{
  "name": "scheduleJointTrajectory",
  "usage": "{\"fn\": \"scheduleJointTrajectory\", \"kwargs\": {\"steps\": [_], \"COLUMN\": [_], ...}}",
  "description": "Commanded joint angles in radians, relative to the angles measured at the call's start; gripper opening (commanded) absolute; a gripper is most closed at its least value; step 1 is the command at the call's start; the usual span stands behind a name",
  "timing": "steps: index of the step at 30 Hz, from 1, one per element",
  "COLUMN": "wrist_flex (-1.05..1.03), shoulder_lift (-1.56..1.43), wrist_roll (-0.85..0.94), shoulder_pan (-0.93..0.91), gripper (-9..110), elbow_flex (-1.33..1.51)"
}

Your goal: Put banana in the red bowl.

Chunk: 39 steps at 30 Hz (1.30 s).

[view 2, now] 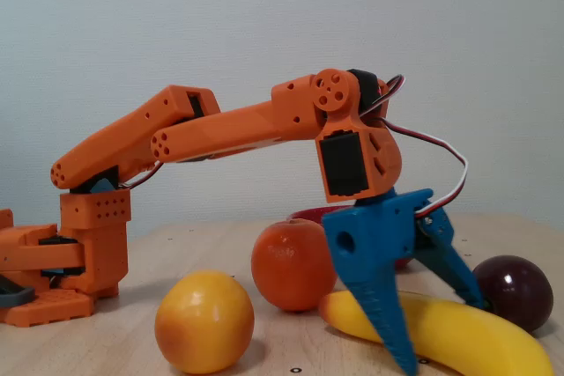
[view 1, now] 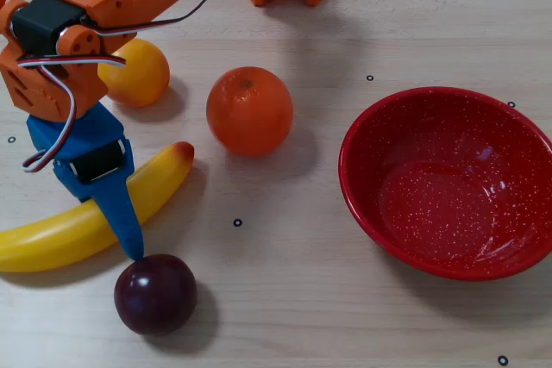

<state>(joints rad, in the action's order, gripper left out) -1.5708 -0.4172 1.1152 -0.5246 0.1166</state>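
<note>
Banana: the banana [view 1: 78, 217] lies flat near the left edge of the worktop [view 1: 293, 299], its orange-red tip toward the middle, its other end cut off by the left border of the overhead view.
Bowl: the red bowl [view 1: 517, 135] sits empty at the right edge, well apart from the banana.
Gripper: the gripper [view 2: 441, 328] stands spread open astride the banana, one blue finger [view 2: 388, 314] on the near side in the fixed view, the other behind; I judge nothing is held yet.
Handling: it looks like hollow glossy plastic, so probably light, stiff and slippery; the curve may let it swivel in a pinch.
Where to grip: across the thick middle, about where the fingers stand.
Neighbours: the plum [view 1: 155, 293] lies just beside the lower fingertip; the orange [view 1: 249, 111] and the yellow fruit [view 1: 138, 71] sit further up.
Hard to tell: whether the fingertips touch the worktop or the plum; the overhead view hides one finger, and the arm covers part of the yellow fruit.
</note>
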Motion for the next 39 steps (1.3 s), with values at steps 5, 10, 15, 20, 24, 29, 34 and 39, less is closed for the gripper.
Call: {"fn": "scheduleJointTrajectory", "kwargs": {"steps": [5,10,15,20,24,29,34,39], "wrist_flex": [0.029,0.035,0.040,0.067,0.087,0.098,0.060,0.012], "shoulder_lift": [-0.052,-0.054,-0.057,-0.057,-0.048,-0.034,-0.035,-0.035], "wrist_roll": [0.041,0.046,0.060,0.066,0.075,0.080,0.078,0.081], "shoulder_pan": [0.018,0.011,0.002,-0.005,-0.006,-0.005,-0.005,-0.006], "gripper": [42,40,38,38,38,37,34,31], "elbow_flex": [-0.083,-0.061,-0.043,-0.017,-0.008,0.002,0.003,-0.015]}}
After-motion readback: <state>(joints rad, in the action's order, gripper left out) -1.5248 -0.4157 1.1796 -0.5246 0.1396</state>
